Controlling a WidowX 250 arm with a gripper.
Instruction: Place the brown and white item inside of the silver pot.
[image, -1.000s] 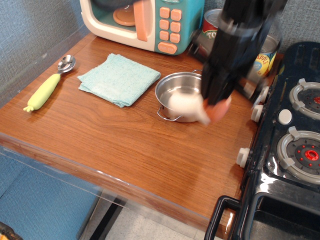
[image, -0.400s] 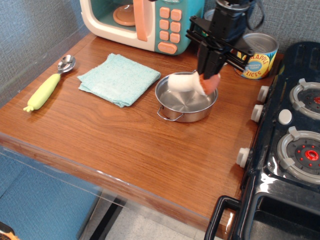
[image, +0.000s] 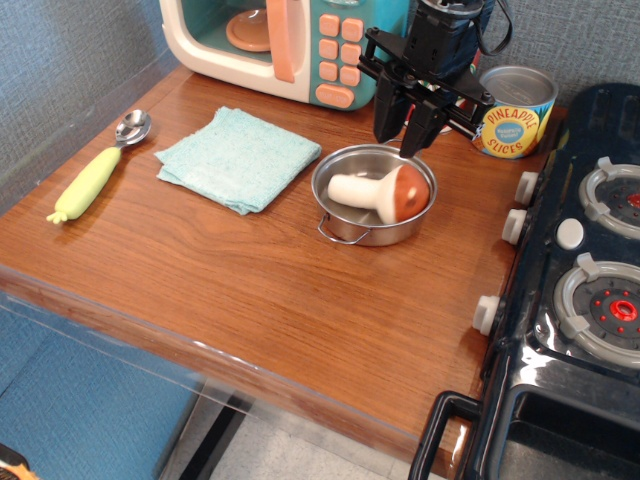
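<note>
Mushroom (image: 380, 193) lies sideways in pot (image: 352, 227), cap right; end effector (image: 404, 128) just above far rim, open, empty.

Mushroom (image: 381, 192) lies in the pot (image: 345, 229), right of the cloth (image: 238, 158).

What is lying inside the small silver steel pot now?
Inside the small round stainless-steel pot lies a toy mushroom with cream-white stem and reddish-brown cap, on its side. The pot's floor beneath it is covered. The black hand hangs open above it.
</note>
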